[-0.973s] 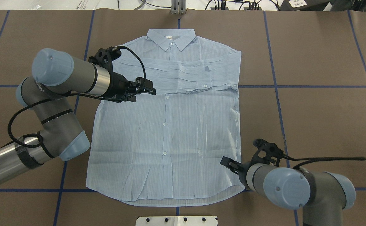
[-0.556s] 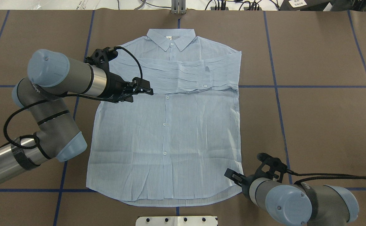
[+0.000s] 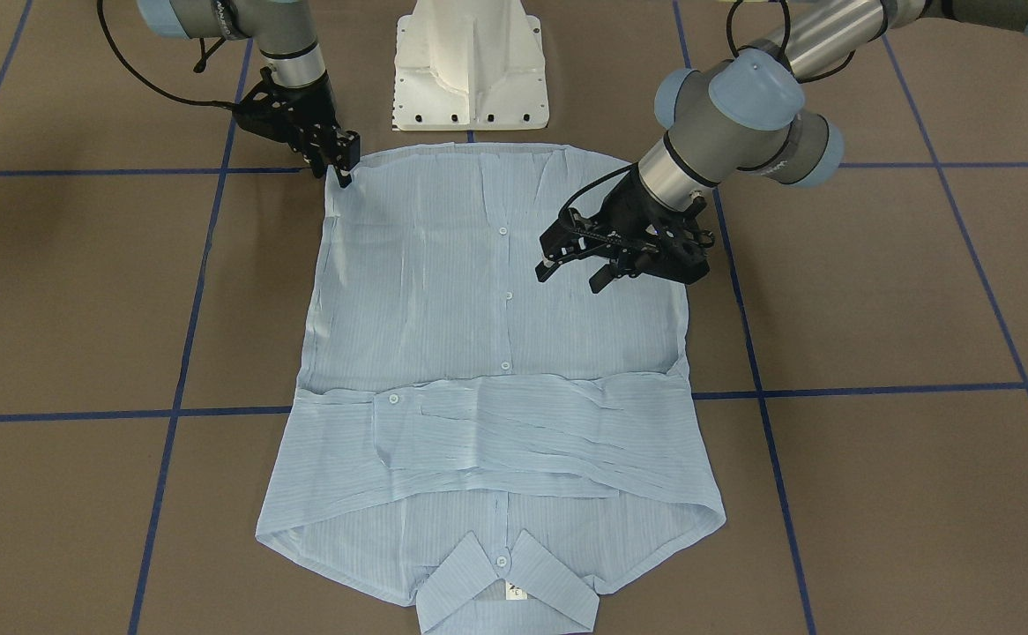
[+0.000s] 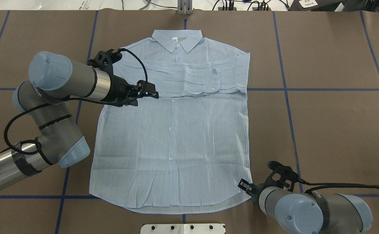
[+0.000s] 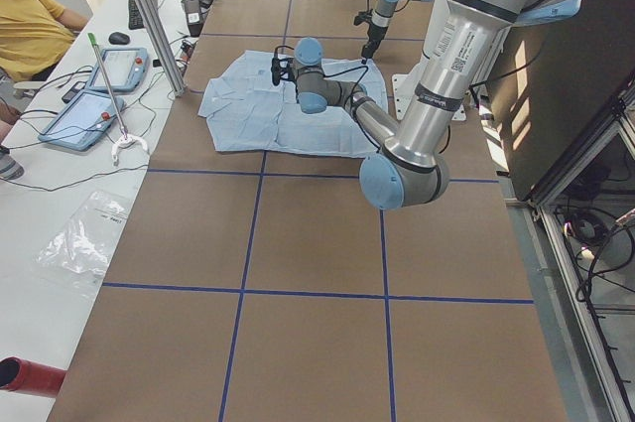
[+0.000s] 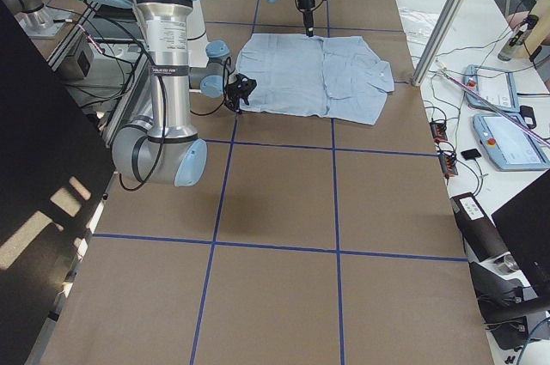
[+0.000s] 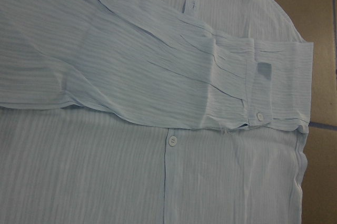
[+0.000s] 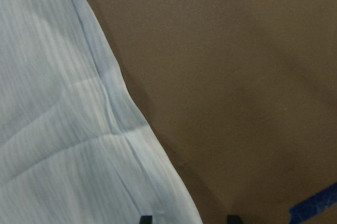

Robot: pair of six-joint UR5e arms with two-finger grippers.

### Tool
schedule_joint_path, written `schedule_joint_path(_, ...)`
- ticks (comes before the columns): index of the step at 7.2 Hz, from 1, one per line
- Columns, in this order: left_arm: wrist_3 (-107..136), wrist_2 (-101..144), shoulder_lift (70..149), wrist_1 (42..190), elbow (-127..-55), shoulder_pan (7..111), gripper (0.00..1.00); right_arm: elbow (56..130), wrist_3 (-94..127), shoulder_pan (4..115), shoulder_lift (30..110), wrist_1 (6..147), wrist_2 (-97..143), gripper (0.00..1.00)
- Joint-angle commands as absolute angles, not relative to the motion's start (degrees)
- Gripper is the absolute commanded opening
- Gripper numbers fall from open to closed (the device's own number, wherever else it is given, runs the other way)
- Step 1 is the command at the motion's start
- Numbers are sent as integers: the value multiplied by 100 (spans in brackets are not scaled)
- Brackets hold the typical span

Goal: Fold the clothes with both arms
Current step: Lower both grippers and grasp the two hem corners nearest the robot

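Pale blue, thin and finely striped, the shirt [image 4: 176,136] lies flat, buttons up, on the brown table [image 4: 332,130]. Its long axis runs from the collar [image 4: 177,39] at the far side to the hem beside the robot. The sleeves [image 4: 189,79] are folded across the chest as a wrinkled band. The right gripper [image 4: 242,186] is the nearer one to the hem. It stands low at the hem corner on the robot's right with its fingertips [image 8: 146,218] apart. In its wrist view the soft cloth edge runs up between them and the cloth lies to their left. The left gripper [image 3: 571,275] hovers over the chest beside the sleeve band, fingers also apart, holding nothing. I judge that a pinch of this corner comes next.
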State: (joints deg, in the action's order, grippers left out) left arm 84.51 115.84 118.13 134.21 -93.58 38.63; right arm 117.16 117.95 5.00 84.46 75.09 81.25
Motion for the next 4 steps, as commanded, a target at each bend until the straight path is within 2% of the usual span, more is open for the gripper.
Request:
schedule_joint_path(1,8455,11584,11812,13421,-9352,3867,91,11716,11830,422,8438,7585,8112,59)
schedule_joint_path(2,8455,11584,11812,13421,-9352,3858,91,11716,11830,422,8438,7585,8112,57)
schedule_joint_path(3,8455,11584,11812,13421,-9352,3867,91,11725,11830,431,8438,7585,8104,36)
schedule_joint_path(4,8455,11584,11812,13421,-9343,3858,91,11838,11830,439,8446,7585,8121,0)
